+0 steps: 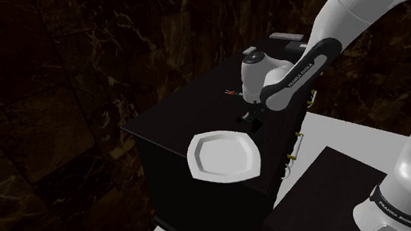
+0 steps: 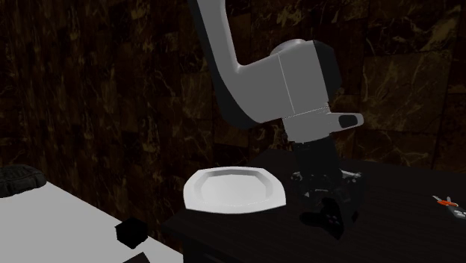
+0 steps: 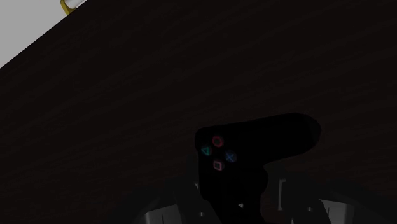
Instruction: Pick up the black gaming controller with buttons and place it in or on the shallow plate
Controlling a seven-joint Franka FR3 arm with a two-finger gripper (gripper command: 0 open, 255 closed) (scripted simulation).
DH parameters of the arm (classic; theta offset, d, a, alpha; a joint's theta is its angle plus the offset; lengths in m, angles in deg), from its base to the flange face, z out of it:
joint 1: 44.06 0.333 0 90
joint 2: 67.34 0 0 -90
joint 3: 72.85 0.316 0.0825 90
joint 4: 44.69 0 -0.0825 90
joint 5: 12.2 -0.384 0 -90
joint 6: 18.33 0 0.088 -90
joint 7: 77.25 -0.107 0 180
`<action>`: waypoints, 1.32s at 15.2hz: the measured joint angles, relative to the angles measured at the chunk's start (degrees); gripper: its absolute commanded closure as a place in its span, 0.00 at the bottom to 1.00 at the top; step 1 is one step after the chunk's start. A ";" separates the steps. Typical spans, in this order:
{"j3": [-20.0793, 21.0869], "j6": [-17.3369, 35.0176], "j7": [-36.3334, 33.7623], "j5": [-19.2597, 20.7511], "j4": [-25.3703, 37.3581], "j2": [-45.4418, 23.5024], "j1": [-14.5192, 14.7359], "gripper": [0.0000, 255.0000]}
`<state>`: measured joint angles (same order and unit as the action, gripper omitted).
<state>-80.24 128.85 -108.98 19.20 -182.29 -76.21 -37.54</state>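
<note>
The black gaming controller [image 3: 254,143] lies on the dark tabletop [image 3: 127,95], its small coloured buttons facing up, directly under my gripper [image 3: 238,205]. In the second exterior view my gripper [image 2: 322,196] hangs straight down onto the controller [image 2: 330,218], which is a dark shape on the table beside the plate. The shallow white plate [image 2: 196,196] with an angular rim sits on the same table and has nothing in it. In the shoulder view my gripper [image 1: 249,120] is just beyond the plate [image 1: 195,157], by its upper right rim.
A small object with red-orange handles [image 2: 446,200] lies on the table further along the second exterior view's right. The dark cabinet [image 1: 173,123] has gold drawer handles [image 1: 298,136] on its side. A black cube [image 2: 132,231] rests on the pale lower surface [image 2: 60,224].
</note>
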 measured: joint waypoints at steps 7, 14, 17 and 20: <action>0.25 -1.41 0.75 -0.78 0.00 1.26 0.08 1.00; 0.70 -6.18 3.88 -3.25 0.39 5.96 0.08 1.00; 0.89 -8.35 5.04 -4.24 1.05 7.59 0.21 1.00; 1.01 -10.58 6.18 -5.09 1.41 9.58 0.32 1.00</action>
<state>-79.23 118.27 -102.80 14.11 -180.89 -66.63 -37.23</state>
